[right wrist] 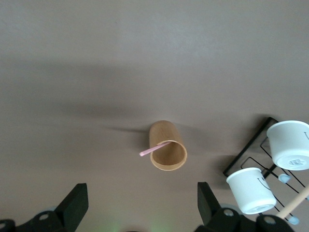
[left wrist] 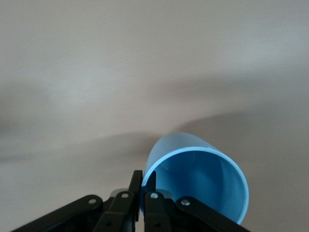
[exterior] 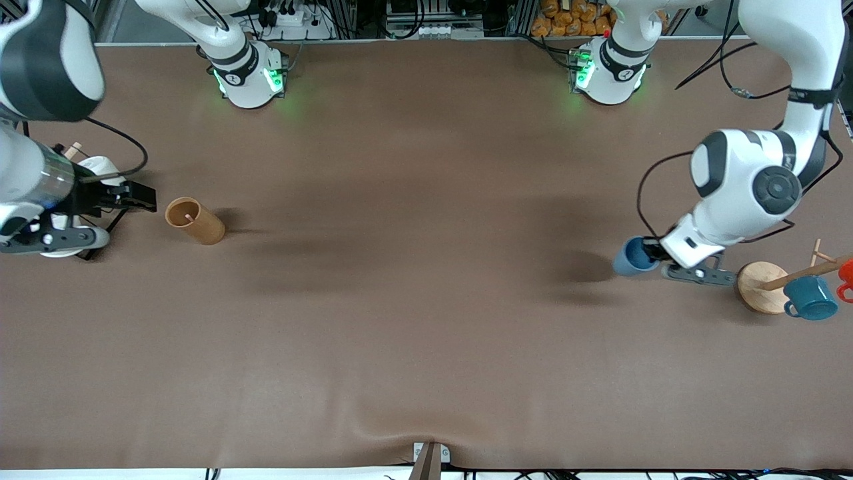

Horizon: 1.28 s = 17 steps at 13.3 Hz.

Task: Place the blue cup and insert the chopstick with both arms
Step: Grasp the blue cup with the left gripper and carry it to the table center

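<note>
The light-blue cup (exterior: 632,257) (left wrist: 203,180) is roughly upright low over the table at the left arm's end. My left gripper (exterior: 656,256) (left wrist: 144,186) is shut on its rim, one finger inside the cup and one outside. A round wooden holder (exterior: 195,221) (right wrist: 167,152) stands toward the right arm's end, and the thin pink chopstick (right wrist: 154,148) (exterior: 188,217) leans in it with its tip over the rim. My right gripper (exterior: 146,199) (right wrist: 142,203) hangs open beside the holder, nothing between its fingers (right wrist: 76,204).
A wooden mug rack with a round base (exterior: 762,287) stands at the left arm's end, with a teal handled mug (exterior: 810,298) and a red thing (exterior: 846,275) on it. White cups (right wrist: 251,189) sit on a black wire rack (right wrist: 247,151) at the right arm's end.
</note>
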Each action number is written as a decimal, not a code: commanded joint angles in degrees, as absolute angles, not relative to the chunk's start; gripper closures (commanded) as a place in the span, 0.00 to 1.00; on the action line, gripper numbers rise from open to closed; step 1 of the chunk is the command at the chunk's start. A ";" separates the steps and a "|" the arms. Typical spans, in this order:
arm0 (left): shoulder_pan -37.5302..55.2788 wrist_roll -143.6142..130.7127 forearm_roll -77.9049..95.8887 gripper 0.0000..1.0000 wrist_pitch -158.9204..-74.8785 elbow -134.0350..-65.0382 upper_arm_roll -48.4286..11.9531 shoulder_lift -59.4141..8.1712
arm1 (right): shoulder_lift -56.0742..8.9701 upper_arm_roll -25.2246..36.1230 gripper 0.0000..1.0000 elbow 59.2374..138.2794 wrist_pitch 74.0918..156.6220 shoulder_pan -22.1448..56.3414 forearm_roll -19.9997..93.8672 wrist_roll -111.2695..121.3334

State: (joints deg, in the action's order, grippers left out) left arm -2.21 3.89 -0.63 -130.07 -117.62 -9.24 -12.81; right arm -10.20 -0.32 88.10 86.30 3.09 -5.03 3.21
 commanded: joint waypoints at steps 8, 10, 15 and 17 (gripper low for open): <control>18.69 -40.04 -1.05 1.00 -125.95 -98.37 -25.31 -27.66 | -13.35 -0.26 0.00 89.56 83.24 5.54 -10.19 -7.19; 23.44 -47.16 -4.03 1.00 -126.21 -95.20 -25.23 -32.67 | -14.50 -0.18 0.00 89.56 83.23 5.54 -10.28 -7.65; 27.42 -57.65 -11.07 1.00 -129.37 -95.18 -25.31 -36.21 | -16.69 -0.18 0.07 89.74 83.32 6.32 -11.42 -11.84; 28.56 -59.66 -11.25 1.00 -129.37 -95.10 -25.23 -36.82 | -17.66 -0.26 0.11 90.17 83.41 8.08 -14.66 -14.84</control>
State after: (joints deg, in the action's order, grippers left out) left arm 27.33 -56.62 -9.66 -129.36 -96.33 -25.65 -36.36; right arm -17.03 -0.23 89.90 83.82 6.15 -11.54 -11.40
